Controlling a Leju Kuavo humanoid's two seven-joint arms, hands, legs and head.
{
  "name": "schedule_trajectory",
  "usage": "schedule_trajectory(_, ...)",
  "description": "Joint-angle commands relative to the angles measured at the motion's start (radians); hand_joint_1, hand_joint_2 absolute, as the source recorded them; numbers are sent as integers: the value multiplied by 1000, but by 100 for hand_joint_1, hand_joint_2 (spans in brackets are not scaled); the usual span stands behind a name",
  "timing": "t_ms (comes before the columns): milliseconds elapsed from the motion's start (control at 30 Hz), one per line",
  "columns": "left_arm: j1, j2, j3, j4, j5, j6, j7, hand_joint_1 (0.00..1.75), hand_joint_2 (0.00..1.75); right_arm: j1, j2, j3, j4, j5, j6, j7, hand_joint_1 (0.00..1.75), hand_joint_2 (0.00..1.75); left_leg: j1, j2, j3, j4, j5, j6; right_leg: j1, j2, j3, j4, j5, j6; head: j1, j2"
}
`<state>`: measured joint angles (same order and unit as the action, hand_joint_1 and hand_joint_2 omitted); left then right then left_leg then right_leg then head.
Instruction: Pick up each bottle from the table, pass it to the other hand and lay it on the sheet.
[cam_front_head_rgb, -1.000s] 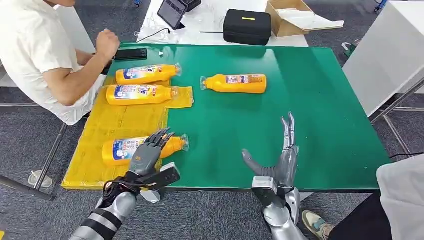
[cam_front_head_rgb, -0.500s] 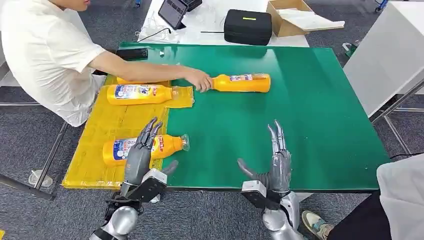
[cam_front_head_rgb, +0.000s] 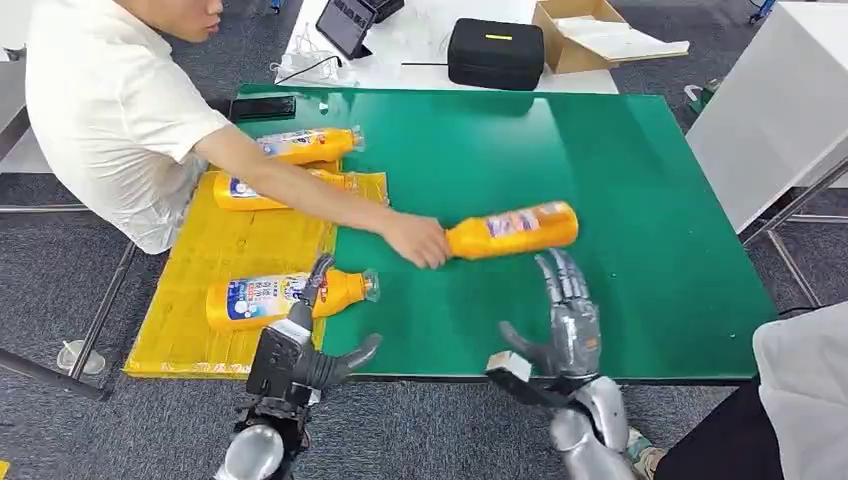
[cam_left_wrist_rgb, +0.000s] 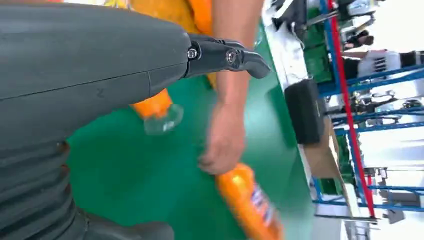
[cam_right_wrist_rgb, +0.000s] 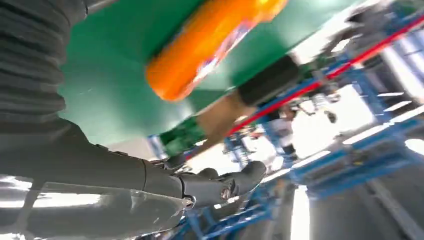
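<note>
A person's hand (cam_front_head_rgb: 420, 241) grips the neck of an orange bottle (cam_front_head_rgb: 512, 230) lying on the green table (cam_front_head_rgb: 620, 180), just ahead of my right hand (cam_front_head_rgb: 565, 325). That hand is open, fingers spread, holding nothing; its wrist view shows the same bottle (cam_right_wrist_rgb: 200, 47) close by. My left hand (cam_front_head_rgb: 300, 345) is open at the table's front edge, beside the orange bottle (cam_front_head_rgb: 285, 297) lying on the yellow sheet (cam_front_head_rgb: 225, 250). Two more orange bottles (cam_front_head_rgb: 305, 146) (cam_front_head_rgb: 240, 192) lie at the sheet's far end, partly hidden by the person's arm.
The person (cam_front_head_rgb: 110, 110) sits at the table's left and reaches across the sheet. A phone (cam_front_head_rgb: 262, 106) lies at the far left corner. Behind the table stand a black case (cam_front_head_rgb: 495, 52), a tablet (cam_front_head_rgb: 345, 22) and a cardboard box (cam_front_head_rgb: 590, 35). A white table (cam_front_head_rgb: 780, 110) stands at right.
The person has dragged the orange bottle from the far middle of the table toward my right hand. My left hand has risen higher above the table.
</note>
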<state>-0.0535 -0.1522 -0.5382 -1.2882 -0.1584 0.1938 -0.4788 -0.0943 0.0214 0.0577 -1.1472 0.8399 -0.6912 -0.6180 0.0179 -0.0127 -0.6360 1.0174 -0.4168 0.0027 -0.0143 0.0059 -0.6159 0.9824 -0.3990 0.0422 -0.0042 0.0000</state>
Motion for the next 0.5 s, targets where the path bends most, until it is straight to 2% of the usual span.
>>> schedule_trajectory(33,-25,5,-88,17,71,2,41,0,175,-86,-91,-4,190,148,-7,109,0,175,0,1,5,-1,-1,1,1,0,5,-1,-1,-2,0,0)
schedule_trajectory(267,-40,2,-106,26,81,11,28,0,175,-118,-110,20,228,240,-7,170,0,175,0,3,5,-1,-1,1,1,1,4,-1,0,-1,0,0)
schedule_trajectory(500,-54,2,-117,31,76,29,25,0,175,-214,-156,106,359,258,38,251,0,175,0,4,3,0,0,1,1,1,2,0,0,-1,0,0)
